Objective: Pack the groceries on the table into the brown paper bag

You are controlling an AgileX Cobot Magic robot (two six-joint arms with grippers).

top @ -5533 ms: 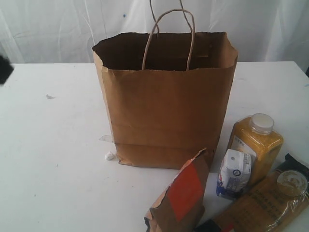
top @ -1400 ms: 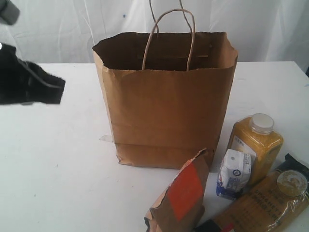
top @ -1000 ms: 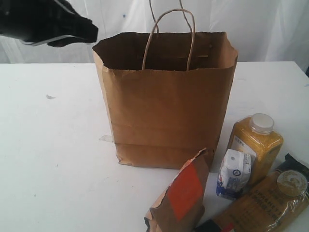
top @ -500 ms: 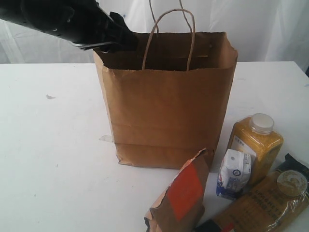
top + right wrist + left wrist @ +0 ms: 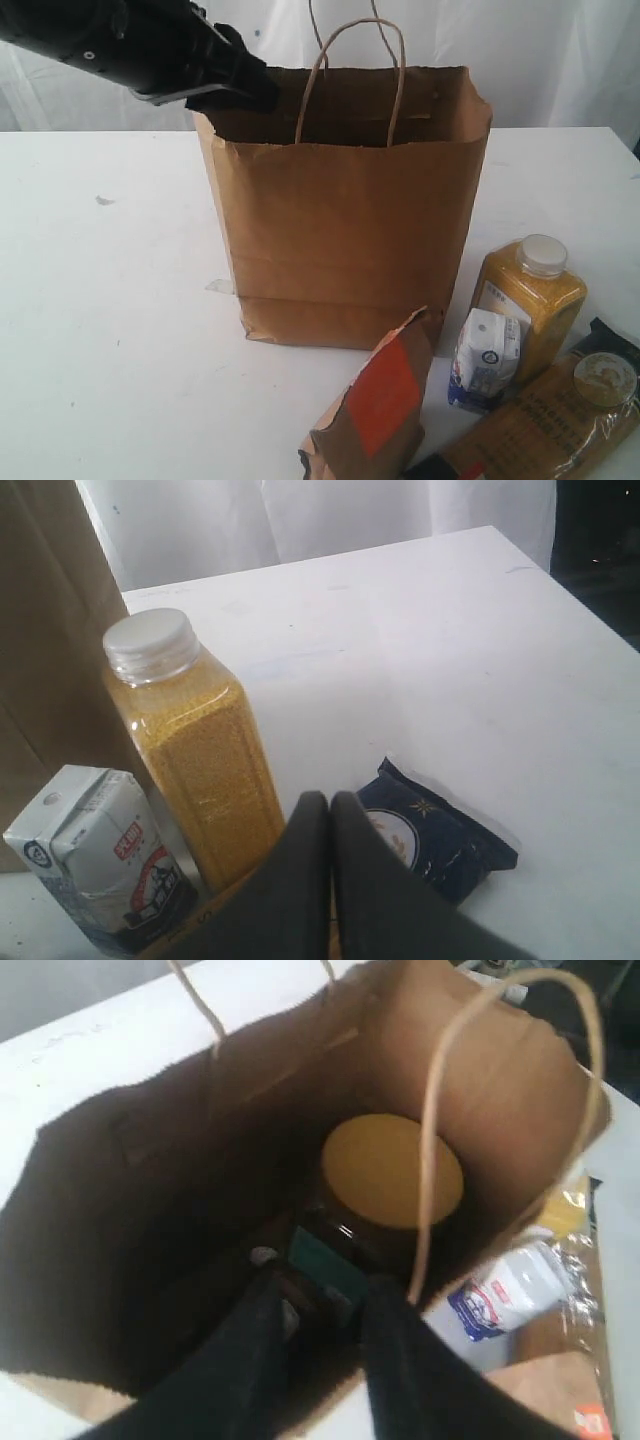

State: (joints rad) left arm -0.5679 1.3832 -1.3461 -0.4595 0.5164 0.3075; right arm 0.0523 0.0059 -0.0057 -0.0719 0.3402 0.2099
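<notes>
A paper bag (image 5: 340,210) stands upright at the middle of the table (image 5: 110,330); a jar (image 5: 392,1170) sits inside it, on the bottom; the left gripper (image 5: 250,92) hangs over the bag's left rim; in front of the bag, to the right, stands a pouch (image 5: 375,405); right of the pouch is a carton (image 5: 485,358), a bottle (image 5: 527,300) just behind it; a spaghetti packet (image 5: 545,425) lies in front of both.

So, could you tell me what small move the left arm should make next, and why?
Probably draw the left end effector back to the left, clear of the brown paper bag: its fingers stand apart over the tan-lidded jar already inside, while the yellow bottle and carton wait on the table.
</notes>
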